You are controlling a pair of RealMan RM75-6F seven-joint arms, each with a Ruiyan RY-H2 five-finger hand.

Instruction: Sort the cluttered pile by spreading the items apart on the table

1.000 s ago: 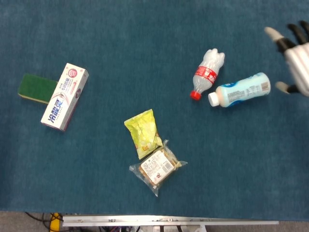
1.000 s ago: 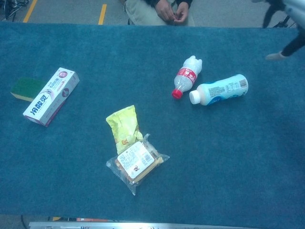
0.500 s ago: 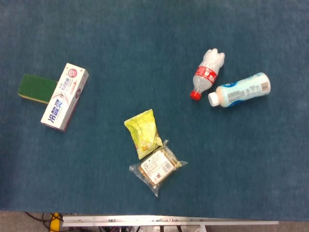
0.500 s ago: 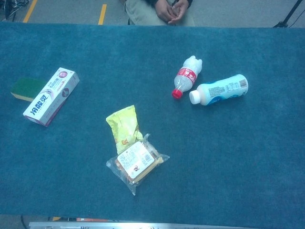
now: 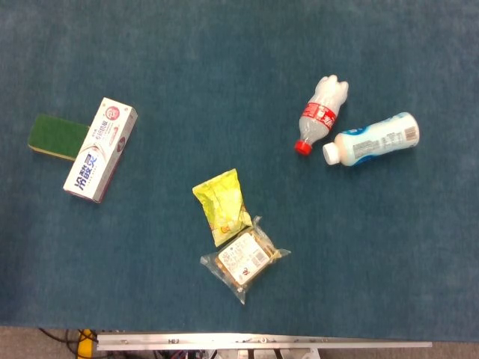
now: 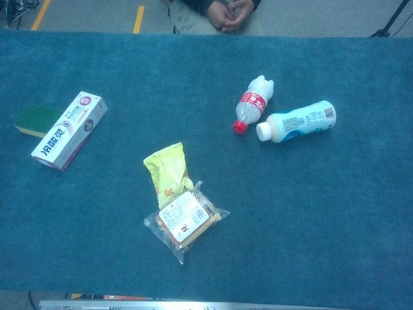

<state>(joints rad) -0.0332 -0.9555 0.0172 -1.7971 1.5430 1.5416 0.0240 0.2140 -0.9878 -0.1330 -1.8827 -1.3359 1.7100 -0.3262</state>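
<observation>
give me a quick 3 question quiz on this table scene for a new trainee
1. True or false: the red-capped bottle stands upright on the table.
2. Which item overlaps the green sponge?
A. the yellow snack bag
B. the toothpaste box
C. the white bottle
3. Fill in: the clear bread packet overlaps the lower end of the ____.

Key
1. False: it lies on its side, cap toward the white bottle's cap.
2. B
3. yellow snack bag
</observation>
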